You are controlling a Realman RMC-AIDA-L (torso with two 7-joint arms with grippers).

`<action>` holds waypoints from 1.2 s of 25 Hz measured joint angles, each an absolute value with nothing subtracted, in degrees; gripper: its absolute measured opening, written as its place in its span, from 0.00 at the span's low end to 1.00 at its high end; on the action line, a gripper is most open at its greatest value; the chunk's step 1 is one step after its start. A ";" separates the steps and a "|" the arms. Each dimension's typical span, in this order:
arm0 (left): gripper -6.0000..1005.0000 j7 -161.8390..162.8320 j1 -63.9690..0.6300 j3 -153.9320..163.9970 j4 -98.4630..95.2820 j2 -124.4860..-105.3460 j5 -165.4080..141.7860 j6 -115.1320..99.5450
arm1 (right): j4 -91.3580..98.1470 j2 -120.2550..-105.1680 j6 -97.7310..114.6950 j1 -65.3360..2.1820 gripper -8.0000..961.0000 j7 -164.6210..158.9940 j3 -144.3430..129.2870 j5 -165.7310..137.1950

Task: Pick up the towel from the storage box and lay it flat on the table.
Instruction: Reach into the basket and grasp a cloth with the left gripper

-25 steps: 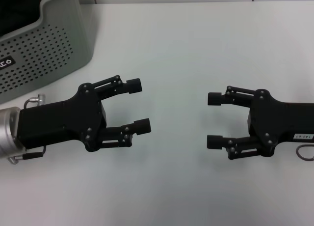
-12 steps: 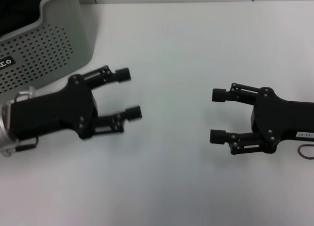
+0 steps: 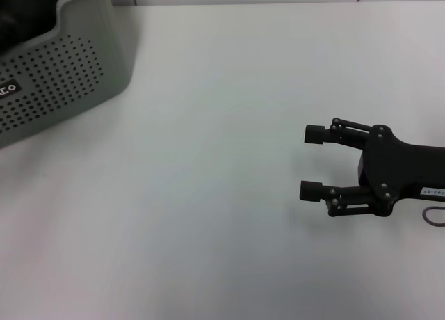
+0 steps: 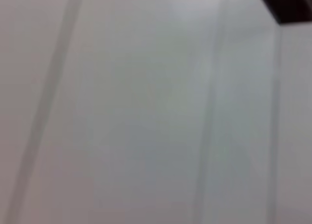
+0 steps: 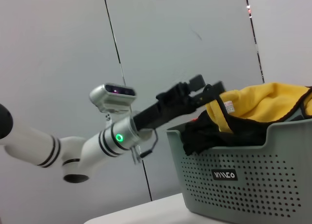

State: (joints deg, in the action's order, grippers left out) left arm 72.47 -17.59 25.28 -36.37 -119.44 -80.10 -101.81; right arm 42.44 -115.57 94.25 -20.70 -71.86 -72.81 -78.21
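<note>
The grey perforated storage box stands at the table's far left corner. In the right wrist view the box holds the mustard-yellow towel, heaped above the rim on a black cloth. My left gripper is out of the head view. The right wrist view shows it open, hovering just above the box's rim, close beside the towel's edge. My right gripper is open and empty, well above the table at the right, pointing toward the box.
The box bears a small black label with white letters. The left wrist view shows only a blurred pale wall. A wall with panel seams stands behind the box in the right wrist view.
My left arm has swung left and up out of the head view toward the box. My right gripper has drifted slightly right and away from me, still open.
</note>
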 joint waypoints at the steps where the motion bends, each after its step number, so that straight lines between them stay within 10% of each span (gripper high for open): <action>1: 0.84 73.36 -16.30 23.24 -37.34 -119.58 -79.49 -101.52 | 41.98 -115.58 94.24 -20.92 0.93 -71.45 -72.83 -78.20; 30: 0.84 61.97 -19.39 14.25 -46.30 -119.13 -85.61 -75.41 | 35.57 -115.76 92.68 -23.63 0.92 -67.76 -72.68 -77.83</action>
State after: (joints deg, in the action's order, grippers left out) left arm 61.97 -19.39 14.25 -46.30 -119.13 -85.61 -75.41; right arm 35.57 -115.76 92.68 -23.63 -67.76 -72.68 -77.83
